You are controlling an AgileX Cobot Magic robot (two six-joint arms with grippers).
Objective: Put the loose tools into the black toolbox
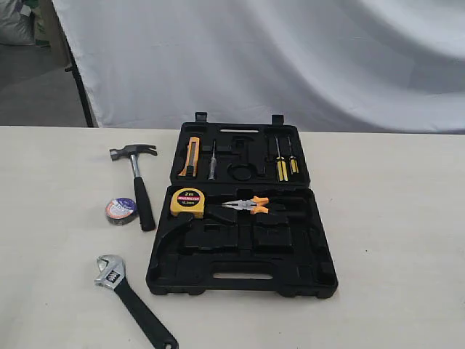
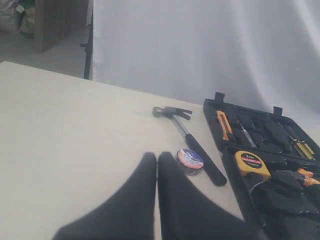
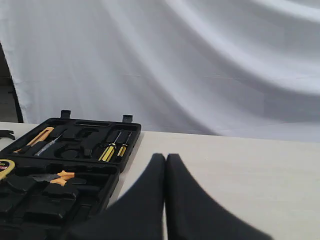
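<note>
right of toolbox [image 1: 323,280]: bare desk [image 1: 392,218], wide open approach | left of toolbox: hammer [image 1: 138,185], tape roll [image 1: 121,210] hard by its shaft, wrench [image 1: 134,302] apart toward front edge | hammer-to-toolbox gap: narrow | near half of toolbox: tape measure [image 1: 187,203] and pliers [image 1: 247,206] fill rear recesses

Left claw [image 2: 156,156]: fingers pressed together above the desk [image 2: 75,130]. Hammer [image 2: 192,145] lies flat, head toward the desk's far edge, beside the open black toolbox [image 2: 212,116]. Tape roll [image 2: 190,161] lies flat just beside the hammer shaft, far from the claw tips. Yellow tape measure [image 2: 252,164] and orange-handled pliers [image 2: 300,176] sit in the toolbox's nearer half.
</note>
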